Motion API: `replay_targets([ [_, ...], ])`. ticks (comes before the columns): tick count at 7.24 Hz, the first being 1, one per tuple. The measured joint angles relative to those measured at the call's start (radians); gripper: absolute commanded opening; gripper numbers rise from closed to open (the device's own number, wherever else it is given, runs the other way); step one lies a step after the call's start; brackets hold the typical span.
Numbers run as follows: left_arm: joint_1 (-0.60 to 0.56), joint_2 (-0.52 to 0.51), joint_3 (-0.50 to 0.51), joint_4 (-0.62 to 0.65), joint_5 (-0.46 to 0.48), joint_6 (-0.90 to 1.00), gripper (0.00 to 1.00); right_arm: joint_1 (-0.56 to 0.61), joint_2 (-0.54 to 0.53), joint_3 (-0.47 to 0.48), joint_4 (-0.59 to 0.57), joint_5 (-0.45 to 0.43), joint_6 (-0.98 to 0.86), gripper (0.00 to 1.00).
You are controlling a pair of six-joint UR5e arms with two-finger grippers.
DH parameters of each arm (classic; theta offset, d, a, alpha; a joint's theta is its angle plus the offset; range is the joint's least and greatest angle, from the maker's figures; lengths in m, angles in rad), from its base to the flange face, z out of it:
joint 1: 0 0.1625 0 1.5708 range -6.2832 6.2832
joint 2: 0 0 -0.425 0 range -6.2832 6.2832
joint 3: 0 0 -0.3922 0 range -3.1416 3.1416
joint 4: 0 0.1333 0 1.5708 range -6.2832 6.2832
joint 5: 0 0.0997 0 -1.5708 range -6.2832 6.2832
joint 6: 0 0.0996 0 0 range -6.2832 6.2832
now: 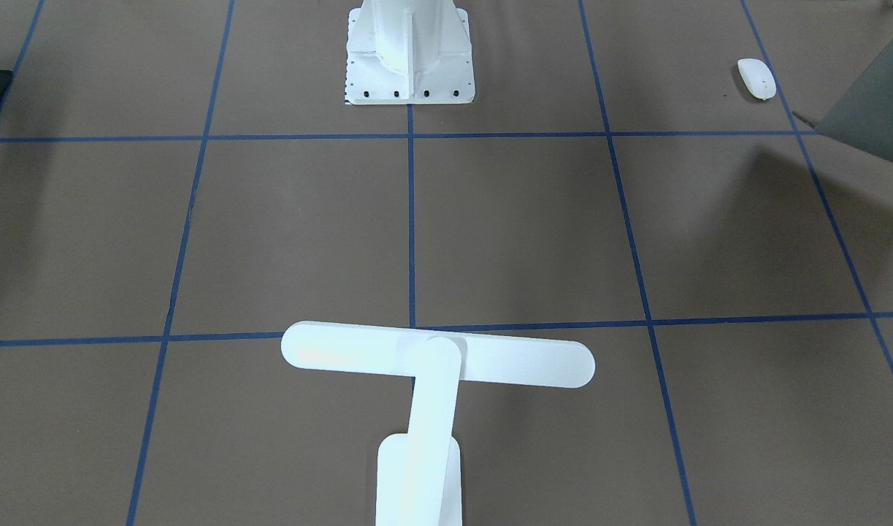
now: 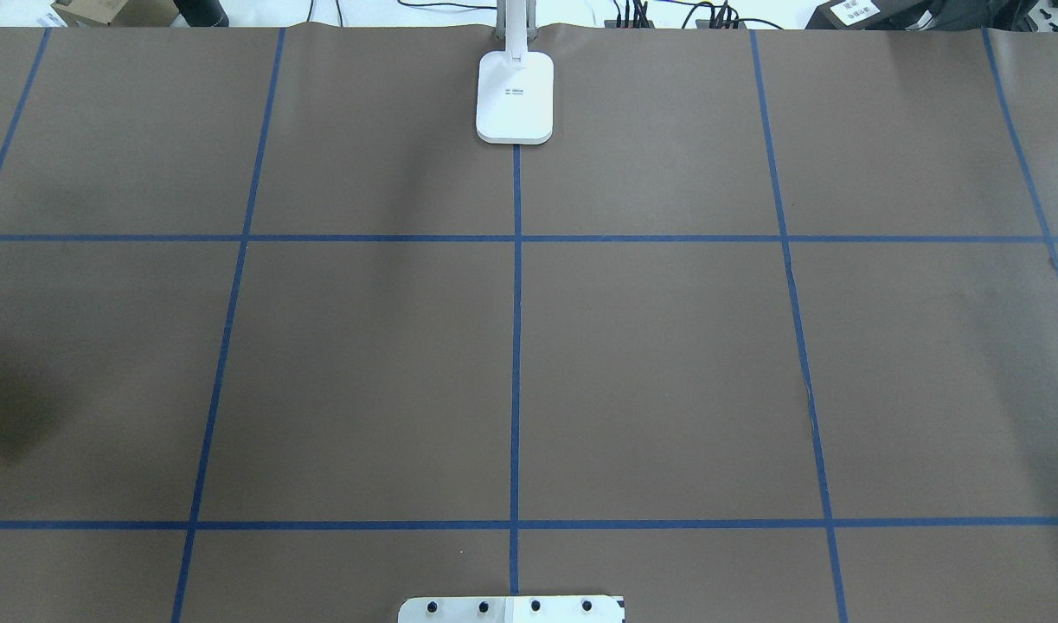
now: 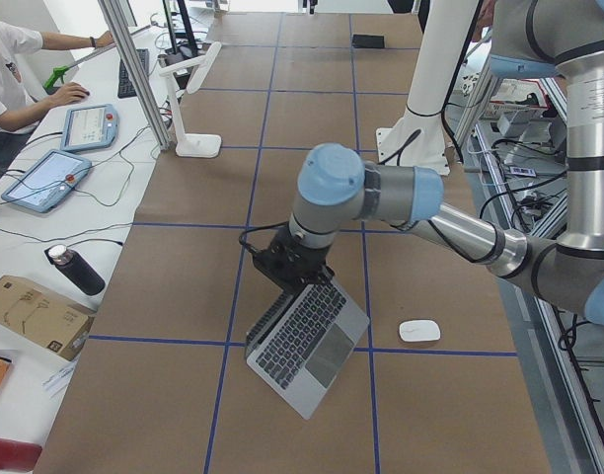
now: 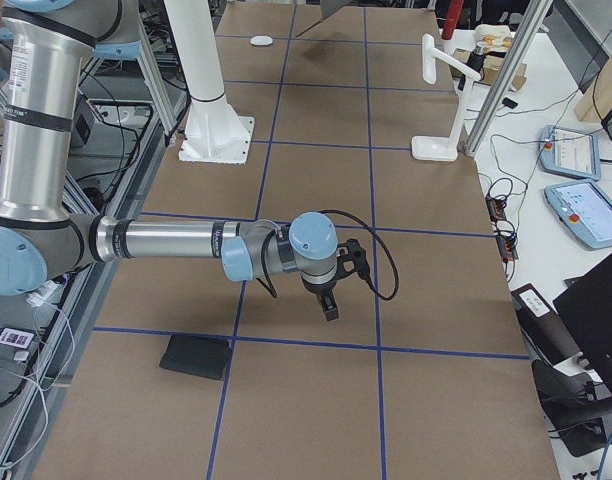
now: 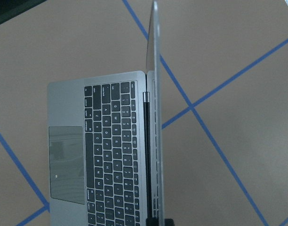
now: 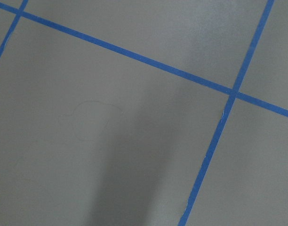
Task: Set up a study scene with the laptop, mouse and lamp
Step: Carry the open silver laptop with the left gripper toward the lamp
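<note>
The laptop (image 3: 307,341) hangs open over the brown table at the robot's left end, keyboard (image 5: 111,150) up. Its grey lid (image 1: 869,95) stands up. My left gripper (image 3: 287,267) is at the lid's top edge. In the left wrist view the lid runs edge-on down to a dark fingertip (image 5: 168,221), so the gripper looks shut on the lid. The white mouse (image 3: 418,331) lies beside the laptop, towards the robot (image 1: 756,78). The lamp (image 1: 437,354) stands at the table's far edge, base (image 2: 515,95) on the centre line. My right gripper (image 4: 331,300) hangs over bare table; it is open.
The white bolted pedestal (image 1: 409,51) stands at the robot's edge of the table. A black square mat (image 4: 196,356) lies near the right end. Operators' tablets (image 3: 45,178) and a bottle (image 3: 75,269) sit on the bench beyond the far edge. Blue tape lines grid the table.
</note>
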Motion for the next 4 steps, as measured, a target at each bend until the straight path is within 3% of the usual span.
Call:
replay_targets([
  [4,0.394,-0.437,0.006,0.086,0.048,-0.682,0.00,0.000,0.006,-0.009,0.000,-0.044,0.018,1.00],
])
